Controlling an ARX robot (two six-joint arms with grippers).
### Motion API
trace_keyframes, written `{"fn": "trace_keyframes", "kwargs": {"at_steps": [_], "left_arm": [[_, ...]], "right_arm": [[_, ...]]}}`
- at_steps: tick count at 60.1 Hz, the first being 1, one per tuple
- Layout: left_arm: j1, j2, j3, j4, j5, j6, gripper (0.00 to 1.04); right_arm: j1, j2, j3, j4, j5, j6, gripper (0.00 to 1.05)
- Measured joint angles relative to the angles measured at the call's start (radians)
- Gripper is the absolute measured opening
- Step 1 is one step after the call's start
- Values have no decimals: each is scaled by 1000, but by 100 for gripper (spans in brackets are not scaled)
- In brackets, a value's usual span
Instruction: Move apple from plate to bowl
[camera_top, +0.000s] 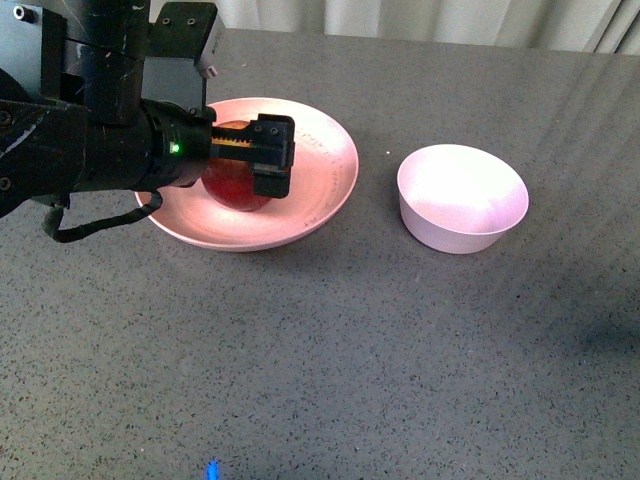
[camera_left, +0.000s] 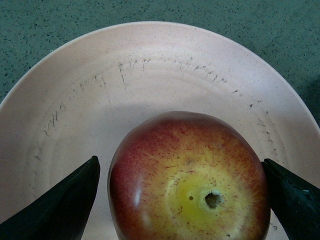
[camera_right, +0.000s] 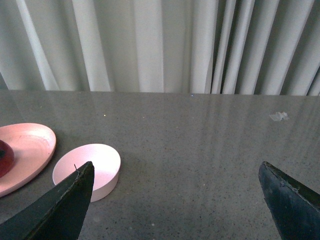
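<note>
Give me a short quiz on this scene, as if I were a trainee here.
1. True or false: the apple already lies in the bowl.
2. Fill in: the right claw is open and holds ____.
3. Which claw straddles the apple on the plate? A. left claw B. right claw C. both

Key: 1 false; 2 nothing; 3 A.
</note>
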Motion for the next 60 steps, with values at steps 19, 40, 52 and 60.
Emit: {"fn": "trace_keyframes", "kwargs": {"at_steps": [19,40,52,60], "left_arm": [[-10,0,5,-13,-22,0,77],[-54,-35,26,-55,-27,5,76],[-125,-74,105,-94,-27,-1,76],[-177,-76,141,-113,-33,-11,76]], "right_arm": [[0,0,0,0,0,0,96],[0,0,0,0,0,0,96],[0,0,0,0,0,0,96],[0,0,0,0,0,0,96]]}}
